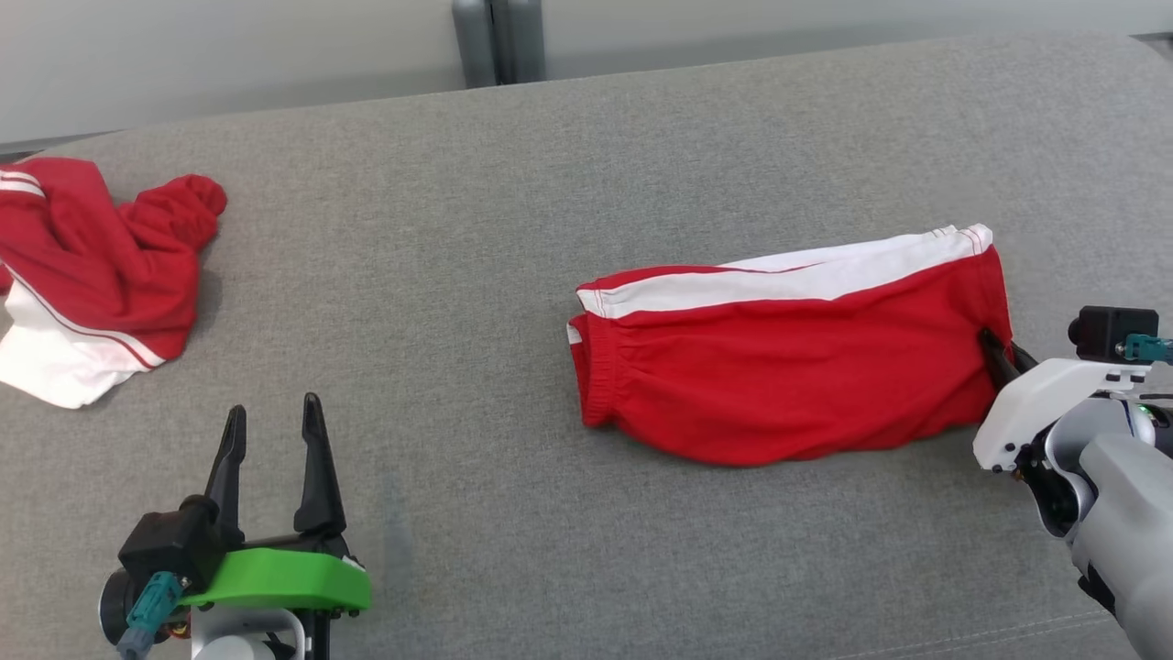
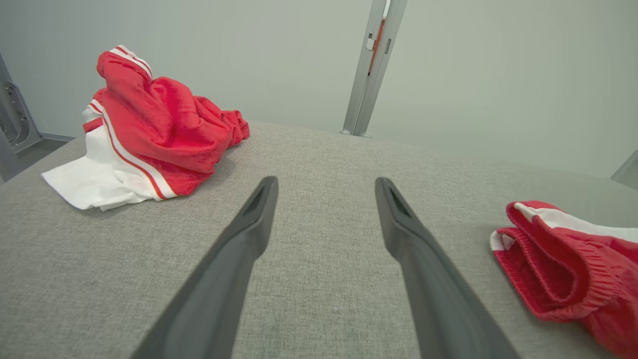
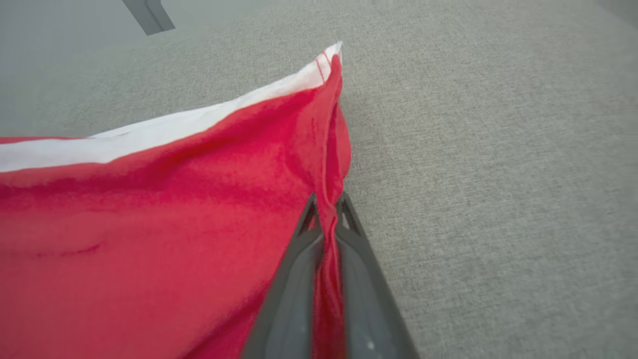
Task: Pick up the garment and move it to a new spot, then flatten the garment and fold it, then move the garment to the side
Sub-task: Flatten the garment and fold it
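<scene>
Two red-and-white garments on one grey surface point(image 1: 513, 183). At far left, a crumpled heap point(image 1: 92, 275) of red and white cloth, untouched, well apart from everything else. Next along, at lower left, the left tool point(image 1: 274, 403), spread wide, gripping nothing, hovering near the bare surface. Right of centre, the folded shorts point(image 1: 788, 367), flat on the surface. At far right, the right tool point(image 1: 997, 353), clamped on the right-hand edge of the shorts, a thin ridge of red cloth pinched between both fingers point(image 3: 294, 279) in the right wrist view.

Judged to be still the folding step: bringing the hem end of the shorts over leftward toward the waistband. Best done by keeping the pinch firm and deep enough to catch every layer, lifting the hem end, and bringing it over slowly straight along the length, so as not to undo the fold. With one edge held, likely some shifting and bunching at the far end. Worth bringing in the idle left tool to steady that end. Avoid a sharp tug or a sideways swing.

Long axis of the shorts: left to right across the head view, rising slightly toward the far side at the right. Elastic waistband point(image 1: 596, 367) pointing left, toward the left tool's side. Leg hem point(image 1: 994, 275) pointing right, into the grip. White stripe point(image 1: 779, 280) along the far long edge.
</scene>
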You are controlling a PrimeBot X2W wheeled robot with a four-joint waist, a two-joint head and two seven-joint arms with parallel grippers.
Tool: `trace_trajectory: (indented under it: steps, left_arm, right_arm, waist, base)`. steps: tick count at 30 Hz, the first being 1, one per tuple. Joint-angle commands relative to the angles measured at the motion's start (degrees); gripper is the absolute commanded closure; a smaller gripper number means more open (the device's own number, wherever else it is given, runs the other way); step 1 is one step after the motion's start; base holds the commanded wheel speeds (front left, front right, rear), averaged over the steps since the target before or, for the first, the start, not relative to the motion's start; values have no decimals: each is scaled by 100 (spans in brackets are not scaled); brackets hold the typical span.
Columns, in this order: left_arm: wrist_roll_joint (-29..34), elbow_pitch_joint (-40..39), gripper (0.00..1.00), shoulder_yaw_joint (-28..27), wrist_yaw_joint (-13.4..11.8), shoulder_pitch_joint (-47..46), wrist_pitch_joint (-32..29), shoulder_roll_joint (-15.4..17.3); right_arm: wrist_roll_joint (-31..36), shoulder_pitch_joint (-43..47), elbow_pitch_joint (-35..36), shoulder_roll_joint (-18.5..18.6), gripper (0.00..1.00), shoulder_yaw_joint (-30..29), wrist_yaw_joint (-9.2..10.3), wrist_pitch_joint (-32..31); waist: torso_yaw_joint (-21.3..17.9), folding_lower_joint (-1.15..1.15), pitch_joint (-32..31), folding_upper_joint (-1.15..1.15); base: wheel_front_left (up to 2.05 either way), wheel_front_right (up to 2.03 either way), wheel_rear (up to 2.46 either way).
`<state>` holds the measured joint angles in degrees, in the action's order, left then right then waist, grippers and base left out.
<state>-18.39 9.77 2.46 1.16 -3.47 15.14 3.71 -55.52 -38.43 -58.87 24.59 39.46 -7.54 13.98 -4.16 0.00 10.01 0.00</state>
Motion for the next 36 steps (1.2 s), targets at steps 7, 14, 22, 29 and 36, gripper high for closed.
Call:
trace_trajectory:
  steps: [7, 14, 22, 29, 36]
  left_arm:
    - [208, 148, 0, -18, 72, -25, 0, -7]
    - [199, 235, 0, -50, 103, 120, 0, -33]
    - [150, 195, 0, -77, 96, 232, 0, -58]
    - [95, 155, 0, -49, 97, 248, 0, -71]
    - [64, 135, 0, -29, 74, 230, -1, -76]
  right_arm:
    - [102, 93, 17, -11, 100, -45, 10, 96]
    - [-84, 205, 525, -116, 100, 9, 8, 54]
    - [-20, 142, 1414, -280, 100, 280, 8, -105]
    - [176, 145, 1759, -586, 100, 567, 7, -367]
    - [365, 251, 1777, -868, 100, 886, 7, -651]
  waist:
    - [-11, 0, -279, 0]
    - [190, 0, -519, 0]
    - [484, 0, -659, 0]
    - [748, 0, -645, 0]
    - [932, 0, -569, 0]
  base:
    - [0, 0, 0]
    - [0, 0, 0]
    - [0, 0, 0]
    - [0, 0, 0]
    - [0, 0, 0]
